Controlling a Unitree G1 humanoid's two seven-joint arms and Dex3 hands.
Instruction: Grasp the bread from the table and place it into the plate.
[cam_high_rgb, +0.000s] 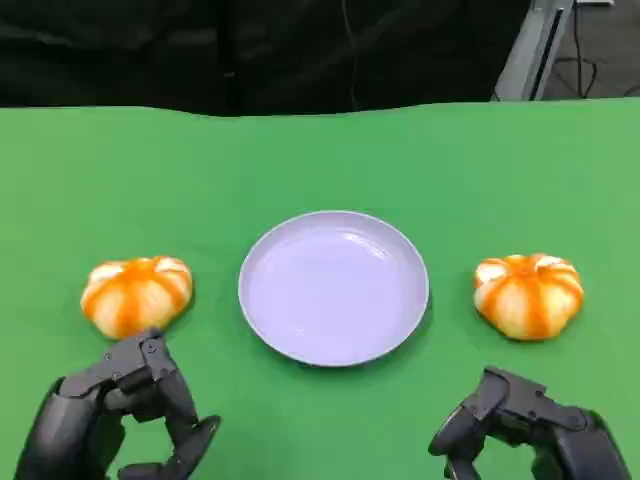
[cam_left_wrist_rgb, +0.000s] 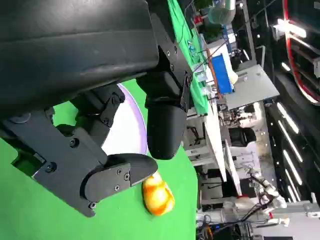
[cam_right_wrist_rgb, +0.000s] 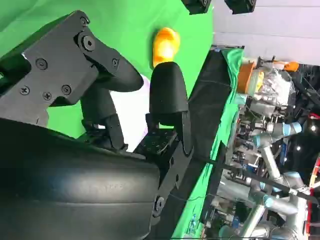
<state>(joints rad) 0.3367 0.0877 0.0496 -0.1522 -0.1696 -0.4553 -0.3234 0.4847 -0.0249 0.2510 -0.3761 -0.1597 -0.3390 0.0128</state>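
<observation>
Left hand: fingers apart, holding nothing, just before the left orange-striped round bread roll | Right hand: likewise empty, near the right bread roll | round lavender plate: between rolls on green desk

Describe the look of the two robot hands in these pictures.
Both are dark grey to black. The left robot hand and right robot hand are built of angular, blocky segments with visible screws. Up close, a rounded glossy black shell backs smooth, rounded fingertips.
</observation>
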